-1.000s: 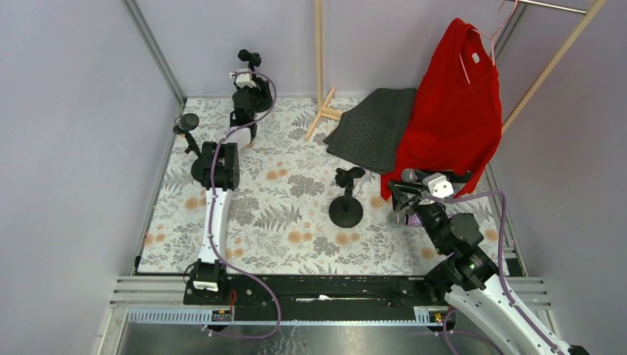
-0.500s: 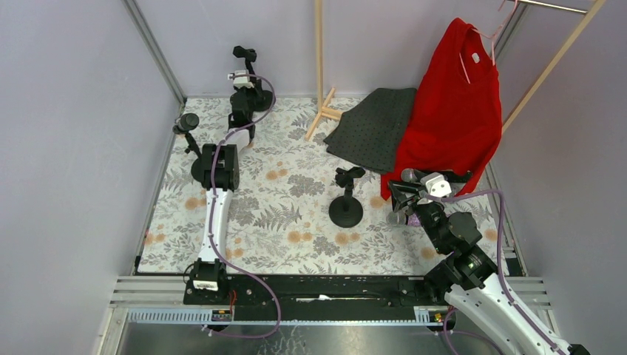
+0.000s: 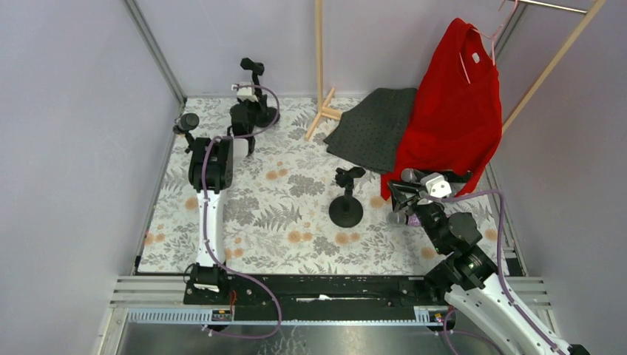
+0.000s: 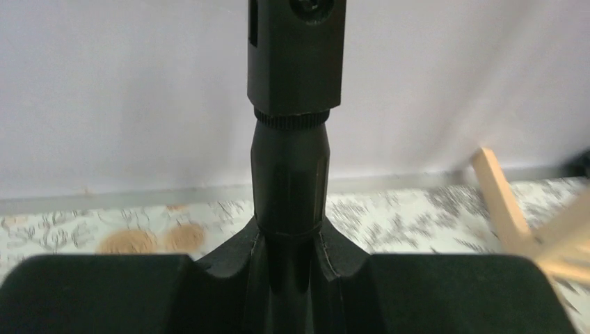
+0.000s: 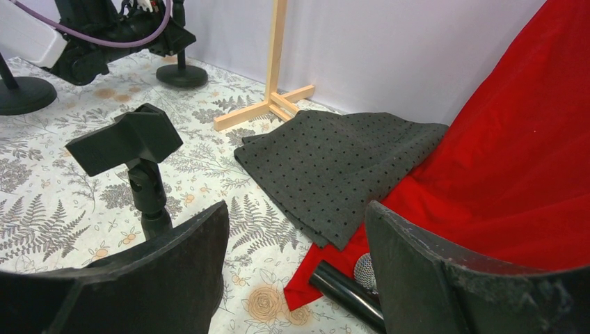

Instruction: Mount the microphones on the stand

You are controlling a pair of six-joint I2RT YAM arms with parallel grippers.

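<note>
The left gripper (image 4: pixel 289 292) is clenched on the black stem of a stand (image 4: pixel 290 174) near the table's (image 3: pixel 288 214) far left corner. The right gripper (image 5: pixel 296 236), jaws parted, hovers over a black microphone (image 5: pixel 341 284) lying at the red shirt's (image 5: pixel 515 174) hem near the right edge.

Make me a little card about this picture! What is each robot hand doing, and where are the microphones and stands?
left gripper: shut on the post of the far stand, just under its clip
right gripper: open, holding nothing, low over the table
microphones: a black handle and a mesh head lie at the edge of the red shirt, between the right fingers
middle stand: upright, clip empty
also there: grey dotted cloth, flowery table cover
</note>
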